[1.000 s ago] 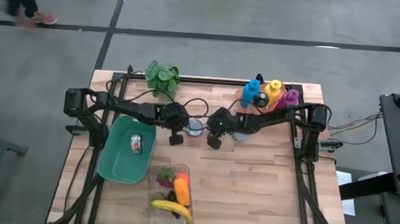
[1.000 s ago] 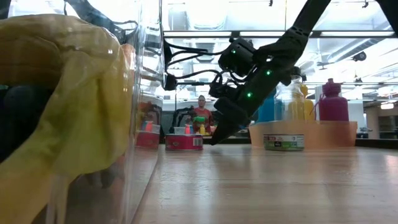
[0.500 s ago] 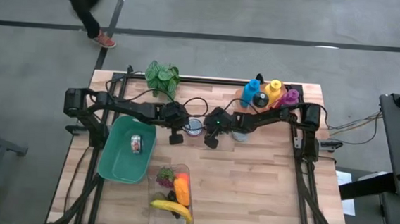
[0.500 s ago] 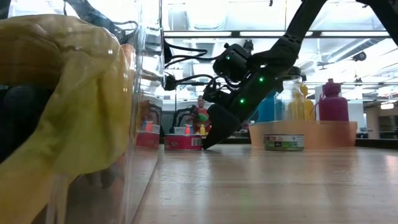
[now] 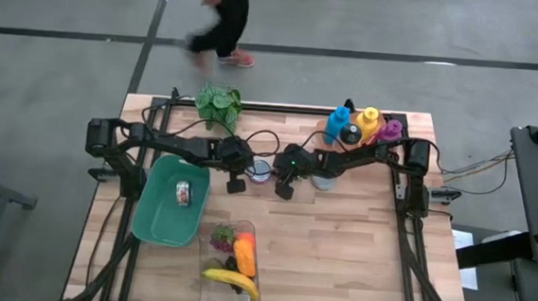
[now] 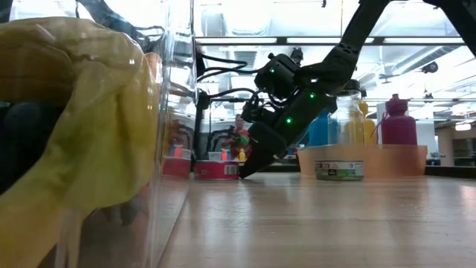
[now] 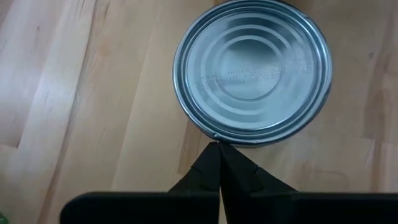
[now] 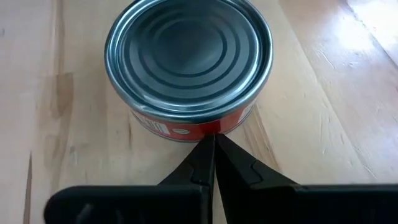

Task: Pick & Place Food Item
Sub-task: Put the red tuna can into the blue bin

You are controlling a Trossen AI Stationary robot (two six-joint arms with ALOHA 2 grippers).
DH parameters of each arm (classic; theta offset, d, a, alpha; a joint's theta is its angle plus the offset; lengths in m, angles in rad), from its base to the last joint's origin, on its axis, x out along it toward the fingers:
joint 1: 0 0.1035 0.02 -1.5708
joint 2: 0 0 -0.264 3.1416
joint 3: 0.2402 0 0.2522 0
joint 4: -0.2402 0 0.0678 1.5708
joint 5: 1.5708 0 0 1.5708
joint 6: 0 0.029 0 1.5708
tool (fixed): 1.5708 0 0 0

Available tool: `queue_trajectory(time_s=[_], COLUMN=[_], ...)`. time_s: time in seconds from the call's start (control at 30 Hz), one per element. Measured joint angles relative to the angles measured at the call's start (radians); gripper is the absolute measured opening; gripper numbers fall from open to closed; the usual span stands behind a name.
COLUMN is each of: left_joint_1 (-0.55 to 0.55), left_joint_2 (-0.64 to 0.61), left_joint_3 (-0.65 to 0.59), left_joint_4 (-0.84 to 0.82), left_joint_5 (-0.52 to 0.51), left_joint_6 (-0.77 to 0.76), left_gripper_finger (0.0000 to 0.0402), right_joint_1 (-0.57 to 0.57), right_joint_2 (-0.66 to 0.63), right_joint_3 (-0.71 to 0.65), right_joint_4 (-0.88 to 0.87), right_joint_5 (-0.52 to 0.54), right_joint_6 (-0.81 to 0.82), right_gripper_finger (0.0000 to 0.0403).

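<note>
Flanking a flat red-labelled can [image 5: 263,172] just below the middle of the high view, both hands sit low over the bench [image 5: 357,252]. The left hand [image 5: 237,185] has its fingers pressed together, tips at the can's rim in its wrist view, holding nothing. The right hand [image 5: 284,188] is likewise pressed together, its tips against the can's red side wall [image 8: 186,127] in its own wrist view. Lower left, a green tray [image 5: 155,220] holds one small can [image 5: 182,193]; below it a clear bin [image 5: 213,298] carries a banana [image 5: 231,280] and other produce. Coloured bottles [image 5: 361,125] stand upper right, a plant [image 5: 217,102] at the upper edge.
</note>
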Motion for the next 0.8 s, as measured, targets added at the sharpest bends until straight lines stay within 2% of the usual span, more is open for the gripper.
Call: queue_trajectory(time_s=[0.23, 0.4, 0.8], left_joint_1=[0.001, 0.002, 0.002], left_joint_2=[0.000, 0.000, -0.001], left_joint_3=[0.000, 0.003, 0.003], left_joint_4=[-0.003, 0.031, 0.027], left_joint_5=[-0.005, -0.006, 0.003], left_joint_6=[0.000, -0.003, -0.002], left_gripper_finger=[0.0001, 0.0001, 0.0001], right_joint_1=[0.004, 0.014, 0.027], right_joint_2=[0.000, -0.003, -0.008], right_joint_3=[0.005, 0.011, 0.017], right_joint_4=[0.008, 0.110, 0.170], right_joint_5=[-0.036, -0.153, -0.126], right_joint_6=[-0.002, -0.003, -0.011], right_gripper_finger=[0.0012, 0.0012, 0.0012])
